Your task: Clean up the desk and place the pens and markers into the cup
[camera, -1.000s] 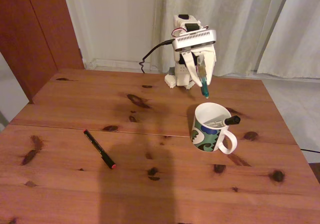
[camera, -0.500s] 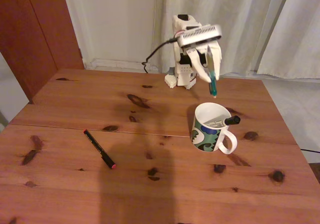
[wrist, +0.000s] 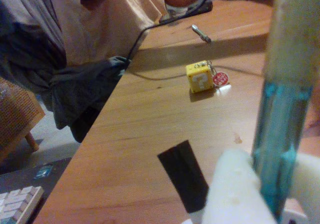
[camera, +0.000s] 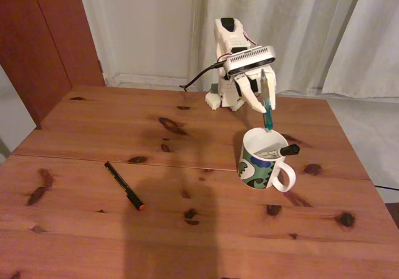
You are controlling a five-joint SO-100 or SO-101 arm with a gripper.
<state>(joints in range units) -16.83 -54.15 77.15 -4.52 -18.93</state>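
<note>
The hand [camera: 265, 104] is pinched on the teal-green pen [camera: 267, 113], holding it near upright. The pen's lower tip hangs just over the cup [camera: 260, 160] rim.

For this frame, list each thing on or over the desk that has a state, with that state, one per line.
claw: shut on the teal pen, raised over the mug.
teal pen: held nearly upright, tip just above the mug's rim, not yet dropped in.
white mug: upright, handle toward the camera's right.
white marker: in the mug, black cap leaning over the rim.
black pen: lying flat on the desk, red tip toward the camera.
</note>
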